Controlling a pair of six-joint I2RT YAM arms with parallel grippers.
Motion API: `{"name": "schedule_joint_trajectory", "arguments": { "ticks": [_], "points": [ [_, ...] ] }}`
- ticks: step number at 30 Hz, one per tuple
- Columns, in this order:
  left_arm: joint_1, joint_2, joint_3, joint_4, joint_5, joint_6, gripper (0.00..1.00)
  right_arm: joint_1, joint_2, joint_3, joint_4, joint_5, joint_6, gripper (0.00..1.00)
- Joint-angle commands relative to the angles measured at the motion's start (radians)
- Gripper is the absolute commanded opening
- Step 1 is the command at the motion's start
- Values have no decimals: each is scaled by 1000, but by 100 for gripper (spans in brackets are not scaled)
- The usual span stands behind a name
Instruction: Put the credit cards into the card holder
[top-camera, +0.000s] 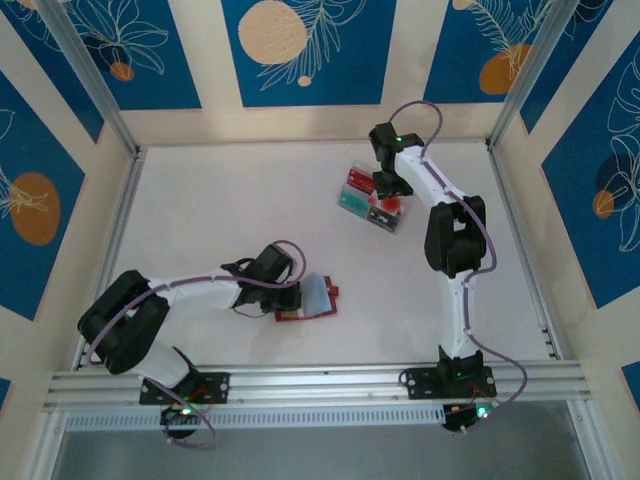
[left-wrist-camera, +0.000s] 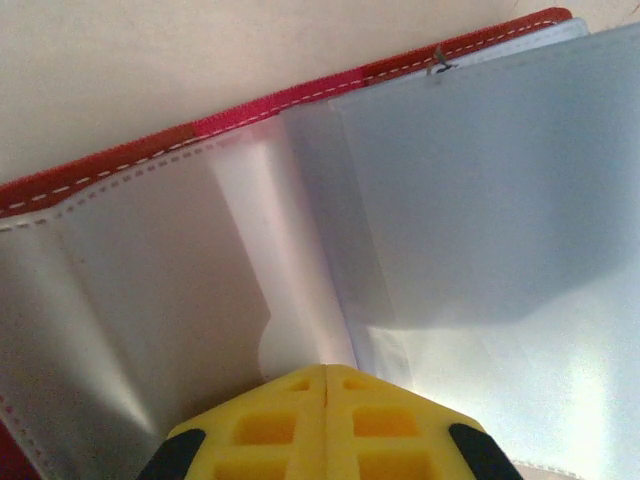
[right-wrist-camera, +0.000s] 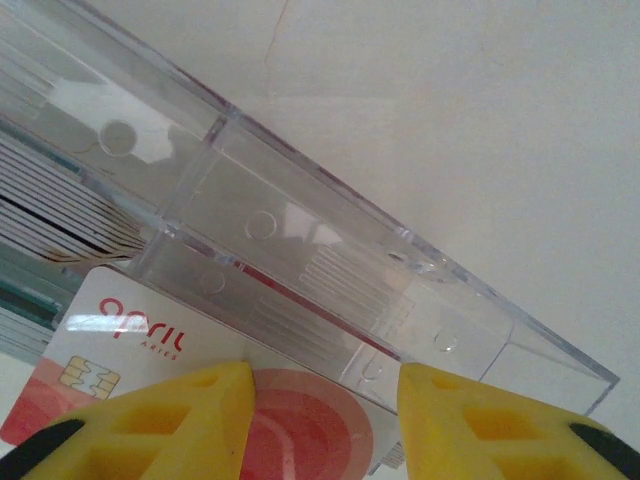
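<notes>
The card holder (top-camera: 290, 316), a red wallet, lies open near the table's front middle with its pale clear pockets (left-wrist-camera: 470, 200) facing up. My left gripper (top-camera: 296, 292) is shut, and its yellow tips (left-wrist-camera: 327, 372) rest on the pocket fold with nothing visible between them. The credit cards (top-camera: 352, 200) stand in a clear compartment box (top-camera: 398, 222) at the back right. My right gripper (top-camera: 388, 190) is over that box with its fingers apart. A white card with red rings and a chip (right-wrist-camera: 150, 330) lies under the gap (right-wrist-camera: 325, 375), the left finger (right-wrist-camera: 190, 420) overlapping it.
The clear box's walls and dividers (right-wrist-camera: 300, 250) run diagonally just beyond my right fingers, and a stack of card edges (right-wrist-camera: 60, 220) fills its left compartment. Aluminium frame rails border the table left, right and front (top-camera: 320, 380).
</notes>
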Motion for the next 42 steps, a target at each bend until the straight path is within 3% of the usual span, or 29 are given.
{"name": "schedule_joint_trajectory", "arguments": {
  "ticks": [1, 10, 16, 25, 29, 33, 36, 42],
  "points": [
    [18, -24, -10, 6, -7, -7, 0, -8, 48, -4, -33, -68, 20, 45],
    [26, -35, -14, 2, -10, -14, 0, -27, 54, -42, -24, -142, 32, 41],
    [56, -88, 28, -11, 43, -33, 0, -33, 55, -63, -17, -154, 34, 38],
    [96, -116, 271, -146, 48, -6, 0, -44, 69, -54, -26, -174, 38, 37],
    [96, 5, 396, -56, 145, -42, 3, -49, 75, -50, -32, -179, 38, 37],
    [99, 184, 527, 110, 226, -125, 19, -54, 85, -42, -39, -193, 42, 37],
    [102, 360, 611, 322, 316, -264, 22, -54, 96, -27, -50, -195, 42, 37],
    [108, 674, 814, 644, 350, -477, 24, -60, 106, -17, -61, -202, 45, 36]
  ]
}}
